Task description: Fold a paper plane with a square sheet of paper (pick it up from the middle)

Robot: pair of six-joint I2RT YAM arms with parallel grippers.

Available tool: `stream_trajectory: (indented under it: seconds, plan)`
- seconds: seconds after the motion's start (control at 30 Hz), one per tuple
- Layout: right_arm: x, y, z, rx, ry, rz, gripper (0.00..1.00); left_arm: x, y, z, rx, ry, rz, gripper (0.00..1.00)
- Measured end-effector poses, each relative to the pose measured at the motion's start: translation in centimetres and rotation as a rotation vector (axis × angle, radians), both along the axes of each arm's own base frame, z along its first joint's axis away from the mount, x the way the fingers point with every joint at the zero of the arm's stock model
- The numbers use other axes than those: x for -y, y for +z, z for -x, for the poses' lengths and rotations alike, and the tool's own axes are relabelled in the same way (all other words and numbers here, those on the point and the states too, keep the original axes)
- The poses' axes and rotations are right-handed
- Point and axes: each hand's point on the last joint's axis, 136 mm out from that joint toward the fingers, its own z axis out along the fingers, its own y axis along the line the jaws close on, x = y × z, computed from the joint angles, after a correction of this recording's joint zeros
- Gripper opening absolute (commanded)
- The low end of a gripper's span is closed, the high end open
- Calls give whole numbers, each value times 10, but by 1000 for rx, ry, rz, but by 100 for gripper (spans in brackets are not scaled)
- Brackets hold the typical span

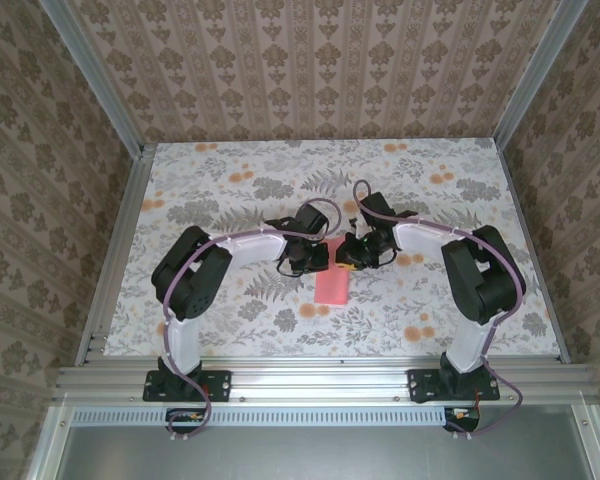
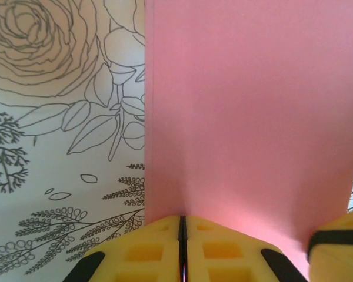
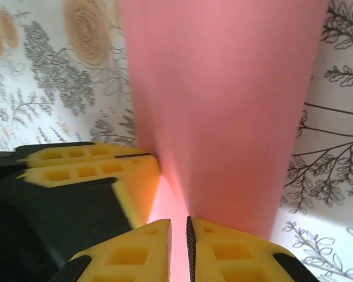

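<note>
The pink-red square sheet of paper lies mid-table and looks like a narrow rectangle from above. Both grippers meet over its middle part. My left gripper is shut, and the sheet runs out from between its yellow fingertips. My right gripper sits right beside it. Its jaws stand a thin slit apart, with the pink sheet passing between them. In the right wrist view the left gripper's yellow fingers press against the sheet from the left. No paper plane shape is visible.
The table has a floral cloth with orange and grey prints. Aluminium rails frame it, and wallpapered walls close it in at the back and both sides. Both arms arch inward over the middle.
</note>
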Motion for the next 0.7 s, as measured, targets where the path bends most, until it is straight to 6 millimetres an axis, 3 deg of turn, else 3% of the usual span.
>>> stream_trajectory:
  seconds: [0.4, 0.7]
  plan:
    - [11, -25, 9, -36, 2, 49, 21, 2, 0, -1, -6, -3, -2, 10]
    - [12, -26, 7, -18, 24, 42, 22, 3, -1, 0, -6, -5, -3, 10]
